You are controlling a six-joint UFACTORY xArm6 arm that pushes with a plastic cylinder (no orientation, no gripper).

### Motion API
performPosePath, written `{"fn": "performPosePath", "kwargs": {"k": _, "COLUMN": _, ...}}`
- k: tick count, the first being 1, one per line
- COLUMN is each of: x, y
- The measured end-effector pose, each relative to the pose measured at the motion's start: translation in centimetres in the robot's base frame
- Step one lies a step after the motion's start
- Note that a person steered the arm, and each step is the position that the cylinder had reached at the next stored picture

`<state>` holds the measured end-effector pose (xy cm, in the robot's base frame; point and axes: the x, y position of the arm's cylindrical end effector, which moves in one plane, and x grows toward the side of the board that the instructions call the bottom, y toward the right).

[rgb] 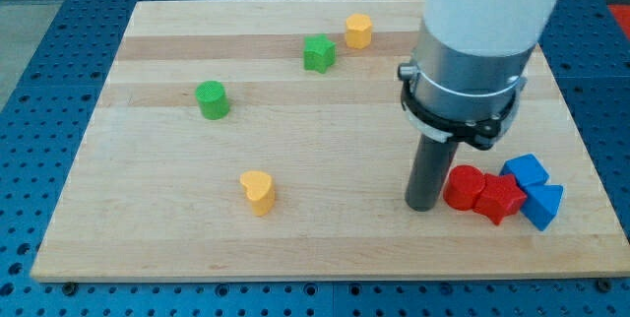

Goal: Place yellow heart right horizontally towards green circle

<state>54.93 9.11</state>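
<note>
Tip (424,206) far from yellow heart (258,191), beside red blocks (481,193) at view's right.
No pincer here, only a rod. Heart sits near bottom, below green circle (212,99). Best to go around, touch heart's near side, push slowly up the view.

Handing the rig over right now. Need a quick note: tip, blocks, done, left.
Tip: my tip is down on the wooden board at the view's lower right, just left of the red blocks, far from both task blocks.
Task blocks: the yellow heart block sits low at centre-left; the green circle block is above it and slightly to the view's left.
Others: green star block and a second yellow block near the top; two blue blocks right of the red ones.
Done: the heart is not yet level with the circle on its right.
Left: bring the tip to the heart and push it there.
</note>
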Motion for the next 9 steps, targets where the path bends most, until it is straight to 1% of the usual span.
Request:
{"fn": "performPosePath", "kwargs": {"k": 1, "x": 0.1, "y": -3.1}}
{"fn": "performPosePath", "kwargs": {"k": 2, "x": 0.1, "y": -3.8}}
{"fn": "performPosePath", "kwargs": {"k": 3, "x": 2.3, "y": -10.7}}
{"fn": "performPosePath", "kwargs": {"k": 4, "x": 2.8, "y": -12.1}}
{"fn": "performPosePath", "kwargs": {"k": 5, "x": 5.4, "y": -16.5}}
{"fn": "performPosePath", "kwargs": {"k": 7, "x": 5.5, "y": -17.5}}
{"fn": "performPosePath", "kwargs": {"k": 8, "x": -2.4, "y": -17.3}}
{"fn": "performPosePath", "kwargs": {"k": 9, "x": -3.9, "y": -17.3}}
